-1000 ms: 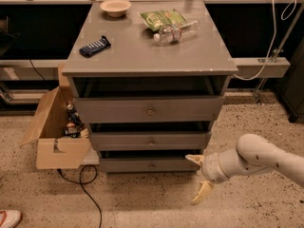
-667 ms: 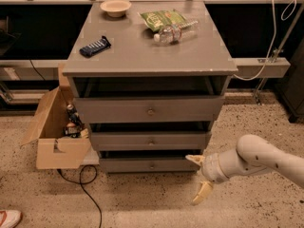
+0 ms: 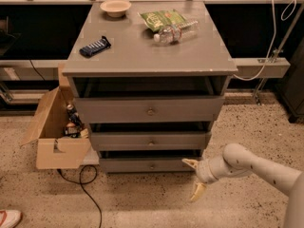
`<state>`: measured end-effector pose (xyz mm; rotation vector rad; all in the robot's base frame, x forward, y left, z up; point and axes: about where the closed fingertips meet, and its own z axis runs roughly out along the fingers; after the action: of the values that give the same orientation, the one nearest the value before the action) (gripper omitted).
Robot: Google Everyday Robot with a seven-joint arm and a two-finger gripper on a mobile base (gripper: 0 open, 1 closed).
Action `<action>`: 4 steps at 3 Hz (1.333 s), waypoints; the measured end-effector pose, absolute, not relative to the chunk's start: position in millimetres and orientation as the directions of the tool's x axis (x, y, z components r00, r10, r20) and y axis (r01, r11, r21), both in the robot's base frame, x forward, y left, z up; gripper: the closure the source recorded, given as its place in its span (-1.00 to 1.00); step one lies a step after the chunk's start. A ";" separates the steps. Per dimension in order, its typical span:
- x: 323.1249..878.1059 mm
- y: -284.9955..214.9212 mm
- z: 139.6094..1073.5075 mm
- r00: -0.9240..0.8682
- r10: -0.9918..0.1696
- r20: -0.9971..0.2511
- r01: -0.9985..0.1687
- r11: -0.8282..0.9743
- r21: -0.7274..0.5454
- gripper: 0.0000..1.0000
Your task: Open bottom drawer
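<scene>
The bottom drawer is the lowest, narrowest grey front of the grey cabinet, with a small brass knob at its centre. Its front sits about flush with the drawers above. My gripper is low on the right, just in front of the drawer's right end and near the floor. It is open, with one yellowish finger pointing at the drawer's right corner and the other hanging toward the floor. It holds nothing.
An open cardboard box with cans stands left of the cabinet, with a black cable on the floor. On the cabinet top lie a bowl, a dark snack bar, a green bag and a plastic bottle. A shoe tip shows bottom left.
</scene>
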<state>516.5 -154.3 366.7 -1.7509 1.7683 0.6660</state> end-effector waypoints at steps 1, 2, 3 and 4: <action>533.5 -156.4 317.7 0.025 -0.728 -0.685 -0.999 0.008 -0.044 -1.00; 576.3 -135.4 259.8 0.082 -0.755 -0.650 -0.995 -0.023 -0.099 -1.00; 578.3 -134.0 257.0 0.090 -0.757 -0.647 -0.994 -0.027 -0.106 -1.00; 589.6 -128.9 245.0 0.128 -0.768 -0.627 -0.988 -0.047 -0.144 -1.00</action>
<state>589.6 -128.9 245.0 -1.8666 1.6901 0.5247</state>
